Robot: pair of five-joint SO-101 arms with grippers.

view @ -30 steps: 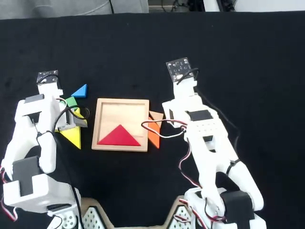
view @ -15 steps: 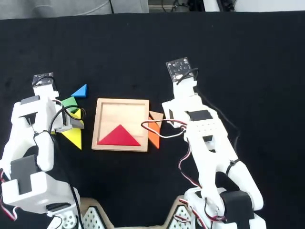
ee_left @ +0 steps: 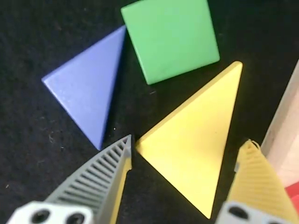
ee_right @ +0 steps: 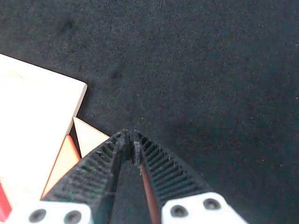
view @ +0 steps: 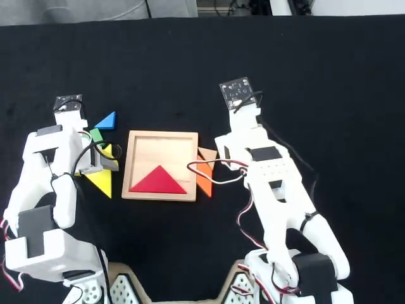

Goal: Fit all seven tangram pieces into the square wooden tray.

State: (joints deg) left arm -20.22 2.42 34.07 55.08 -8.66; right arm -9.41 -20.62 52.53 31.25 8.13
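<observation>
Tray (view: 159, 133): square, pale wood, lying flat left of centre in the high view, between the two arms.
Red triangle (view: 158, 180): inside the tray, in its lower half, with the long side along the lower rim.
Yellow triangle (ee_left: 196, 144): on the cloth just left of the tray, level with the tray's lower half. It is outside the tray.
Green square (ee_left: 170, 39): on the cloth above the yellow triangle, left of the tray's upper corner. A narrow gap separates it from the yellow tip.
Blue triangle (ee_left: 86, 98): on the cloth at the top of the group, just beside the green square.
Orange piece (view: 204, 180): outside the tray, against the lower part of its right rim and partly under an arm. Its full shape cannot be told.
Tan triangle (ee_right: 88, 135): outside the tray at its upper right corner, directly above the orange piece.
Left gripper (ee_left: 187, 142): above the yellow triangle, jaws spread wide with one finger on each side of it. Whether they touch it cannot be told.
Right gripper (ee_right: 130, 140): jaws pressed together with nothing between them, over the cloth just right of the tan triangle.
Cloth (view: 316, 76): black, covering the table.
</observation>
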